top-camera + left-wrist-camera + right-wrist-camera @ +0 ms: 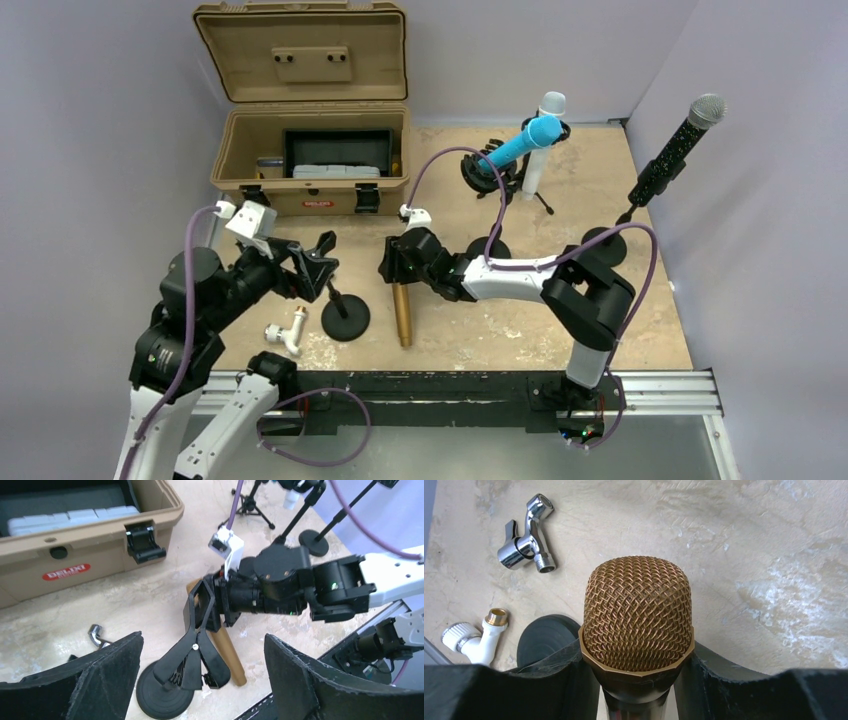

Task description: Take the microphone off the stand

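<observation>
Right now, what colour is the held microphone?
The microphone is gold; right wrist view shows it best.

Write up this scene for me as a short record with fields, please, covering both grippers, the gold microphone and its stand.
left gripper: open, fingers either side of the clip, holding nothing
right gripper: shut on the gold microphone, just below its head
gold microphone: handle slants to the table beside the stand; appears clear of the clip
stand: upright on its round base
clip: appears empty
table items: white fitting, chrome fitting
background: tan case with lid open; blue microphone on its own stand
</observation>
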You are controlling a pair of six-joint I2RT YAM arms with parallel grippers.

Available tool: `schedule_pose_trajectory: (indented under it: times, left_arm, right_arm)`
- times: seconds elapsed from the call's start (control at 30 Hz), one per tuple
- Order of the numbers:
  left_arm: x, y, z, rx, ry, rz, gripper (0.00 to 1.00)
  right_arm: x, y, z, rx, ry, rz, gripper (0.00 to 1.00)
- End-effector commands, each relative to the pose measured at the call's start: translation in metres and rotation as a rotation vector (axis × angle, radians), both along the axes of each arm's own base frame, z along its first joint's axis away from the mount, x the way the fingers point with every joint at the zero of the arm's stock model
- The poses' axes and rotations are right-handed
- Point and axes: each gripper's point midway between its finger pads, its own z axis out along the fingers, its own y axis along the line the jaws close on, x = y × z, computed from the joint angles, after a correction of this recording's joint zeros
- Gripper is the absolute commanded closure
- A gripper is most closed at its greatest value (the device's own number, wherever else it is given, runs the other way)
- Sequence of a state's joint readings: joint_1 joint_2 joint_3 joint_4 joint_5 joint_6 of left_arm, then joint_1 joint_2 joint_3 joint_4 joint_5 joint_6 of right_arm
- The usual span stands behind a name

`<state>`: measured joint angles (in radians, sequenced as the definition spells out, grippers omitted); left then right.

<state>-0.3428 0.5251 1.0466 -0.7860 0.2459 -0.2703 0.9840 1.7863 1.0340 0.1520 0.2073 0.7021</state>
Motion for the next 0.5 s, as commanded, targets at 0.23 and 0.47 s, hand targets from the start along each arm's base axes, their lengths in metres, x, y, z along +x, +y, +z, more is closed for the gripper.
schedule_pose_trajectory:
  times: [0.23, 0.47]
  left_arm:
    - [-0.031, 0.023, 0.057, -0.066, -0.148, 0.078, 0.11]
    - [-0.035, 0.023, 0.058, -0.075, -0.155, 0.073, 0.11]
  right_arm:
    - [0.0, 0.003, -0.007, 0.057, -0.064, -0.124, 0.65]
    - [-0.003, -0.007, -0.026, 0.031, -0.074, -0.167, 0.45]
